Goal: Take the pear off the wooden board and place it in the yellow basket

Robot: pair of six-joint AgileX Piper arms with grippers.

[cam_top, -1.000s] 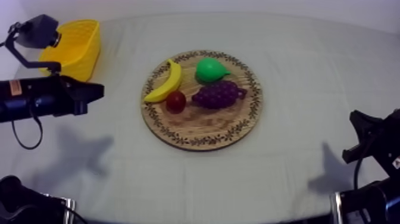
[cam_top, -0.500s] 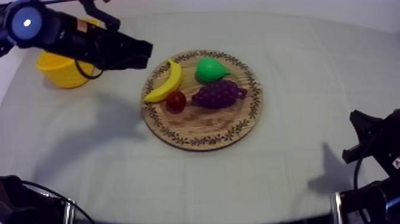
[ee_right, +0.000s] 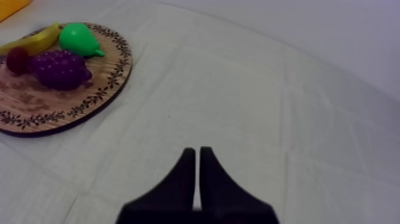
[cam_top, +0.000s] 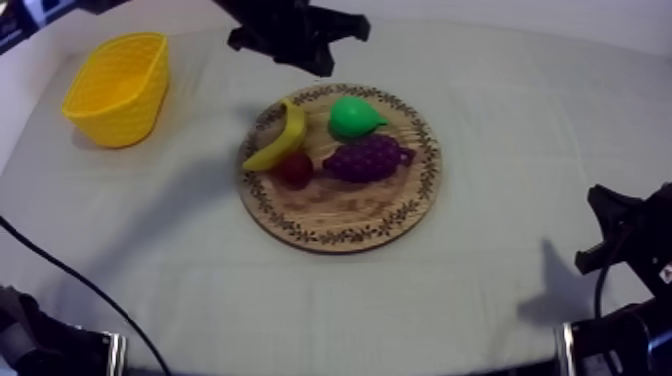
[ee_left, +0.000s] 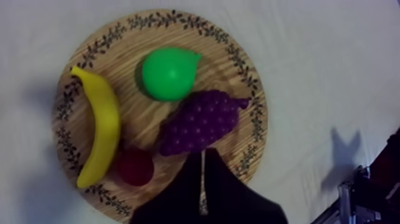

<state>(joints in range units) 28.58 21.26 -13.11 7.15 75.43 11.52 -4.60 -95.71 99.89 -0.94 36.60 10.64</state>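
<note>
The green pear (cam_top: 354, 117) lies on the far part of the round wooden board (cam_top: 340, 215), beside the banana and the grapes. My left gripper (cam_top: 320, 66) hangs high over the table just beyond the board's far rim, left of the pear. In the left wrist view its fingers (ee_left: 203, 164) lie together as a narrow wedge, shut on nothing, looking down over the grapes with the pear (ee_left: 168, 73) beyond them. The yellow basket (cam_top: 118, 85) stands at the far left. My right gripper (ee_right: 197, 154) is shut and empty, low at the right, far from the pear (ee_right: 78, 38).
On the board also lie a banana (cam_top: 280, 140), a bunch of purple grapes (cam_top: 368, 158) and a small red fruit (cam_top: 296, 170) under the arm's shadow. The right arm (cam_top: 620, 240) rests at the table's right front edge. Open cloth runs between board and basket.
My left arm has swung up and to the right, from beside the basket to above the board's far rim. The fruit, the basket and the right arm have not moved.
</note>
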